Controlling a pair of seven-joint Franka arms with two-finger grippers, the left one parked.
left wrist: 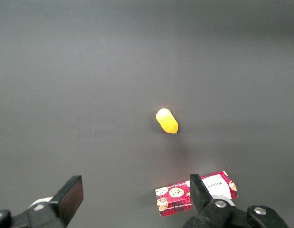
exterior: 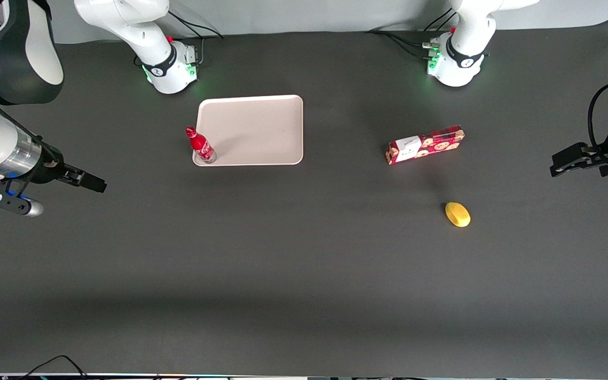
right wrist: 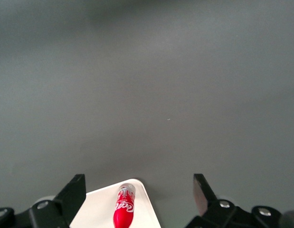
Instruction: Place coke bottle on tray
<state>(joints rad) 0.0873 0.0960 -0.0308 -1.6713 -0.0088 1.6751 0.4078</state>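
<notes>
Step in hand: judged as the close of the task. The small slim red coke bottle with white lettering [exterior: 200, 144] stands on the large pale beige-pink rectangular tray with a raised rim [exterior: 262, 126], with nothing gripping it.

Bottle position: on the tray's corner nearest the front camera at the working arm's end, its silvery base just inside the rim. In the right wrist view the coke bottle [right wrist: 124, 207] sits in the rounded corner of the tray [right wrist: 97, 209].

Bottle axis: upright, long axis vertical to the dark grey desk [exterior: 304, 274], red cap uppermost. Its lean in the front view looks like an effect of the viewing angle.

Gripper: the right arm's black two-finger gripper [exterior: 88, 181] hangs over bare desk, well apart from bottle and tray, toward the working arm's end and nearer the front camera than the tray.

Fingers: spread wide, holding nothing; one finger [right wrist: 74, 191] shows clear of the bottle in the wrist view.

Next move, judged: none on the bottle is needed; the arm need only stay clear. The bottle's place so close to the rim is the one weakness: a nudge could tip it off.

Other items: a flat red rectangular snack box [exterior: 424, 144] and a small yellow oval object [exterior: 457, 214] lie toward the parked arm's end.
</notes>
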